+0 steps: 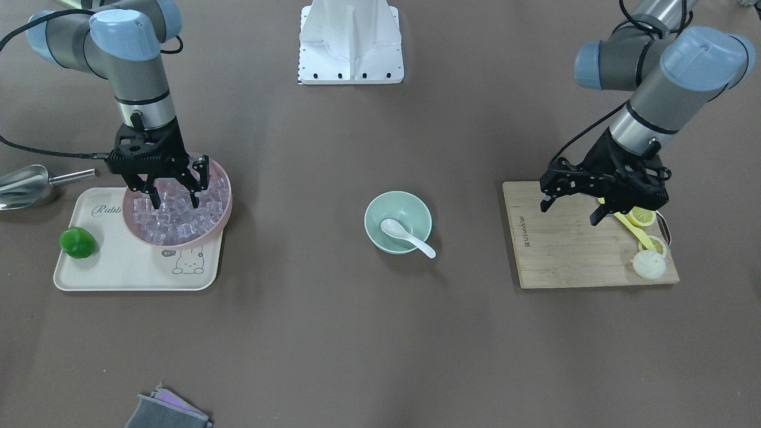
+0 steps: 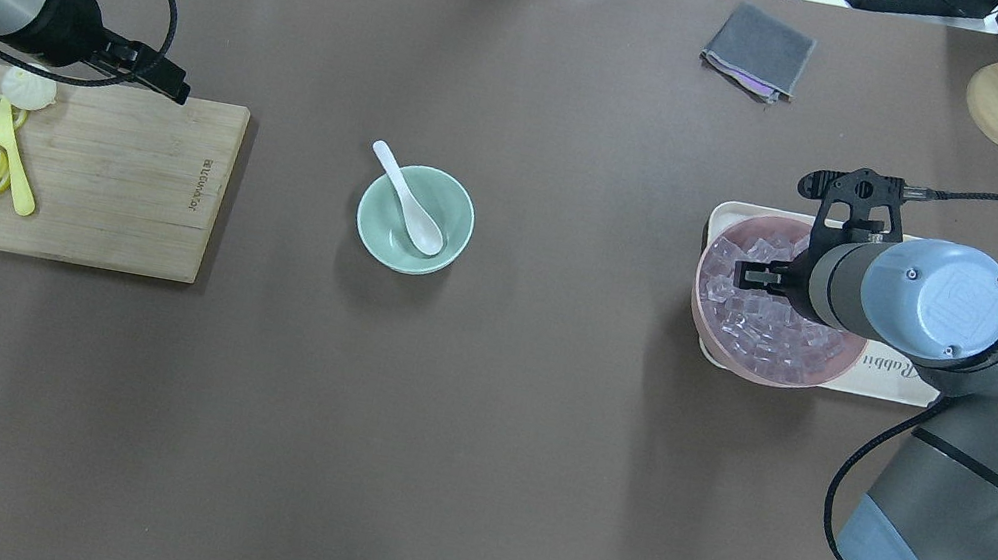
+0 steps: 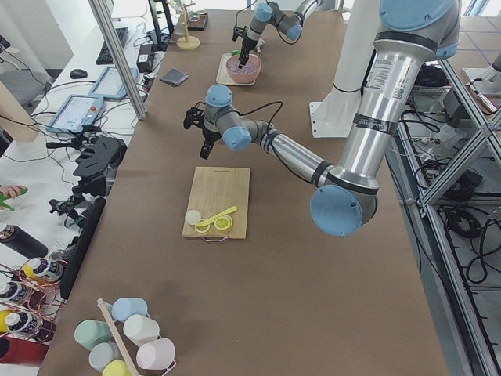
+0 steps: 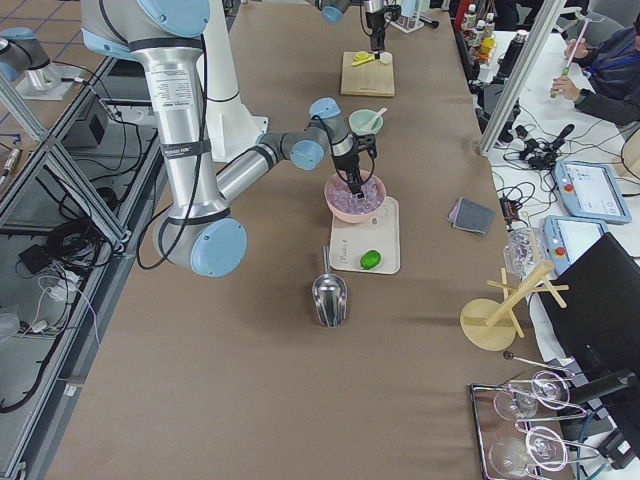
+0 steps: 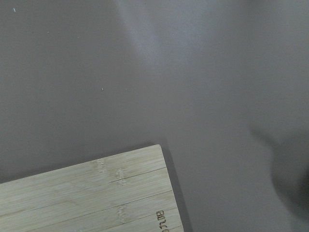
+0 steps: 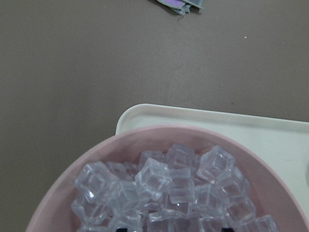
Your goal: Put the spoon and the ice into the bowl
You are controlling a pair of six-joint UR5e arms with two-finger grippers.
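Brown table [image 2: 473, 438] beneath everything. Two arms next: left gripper [image 1: 569, 211] raised above the bamboo cutting board [image 1: 565, 255], jaws apart, nothing between them; right gripper [image 1: 176, 201] lowered into the pink bowl [image 1: 225, 208], fingers partly open, tips among the cubes, no cube visibly pinched. Board on the robot's left, cream tray [image 1: 119, 270] on its right, pink bowl resting on the tray's end nearer mid-table and overhanging its edge. Just off the tray's outer end, a metal scoop [image 1: 24, 185]. Mid-table, well apart from board and tray alike, mint-green bowl [image 1: 416, 208], upright. Inside it, white spoon [image 1: 397, 229]: scoop down on the bowl's floor, handle leaning over the rim on the side away from the robot. Along the board's outer edge, a yellow utensil [image 1: 633, 229], lemon slices [image 1: 643, 216] and a pale round piece [image 1: 648, 263]. On the tray, a small green fruit [image 1: 77, 242]. Smallest of all, ice [image 1: 172, 229]: clear cubes heaped in the pink bowl.
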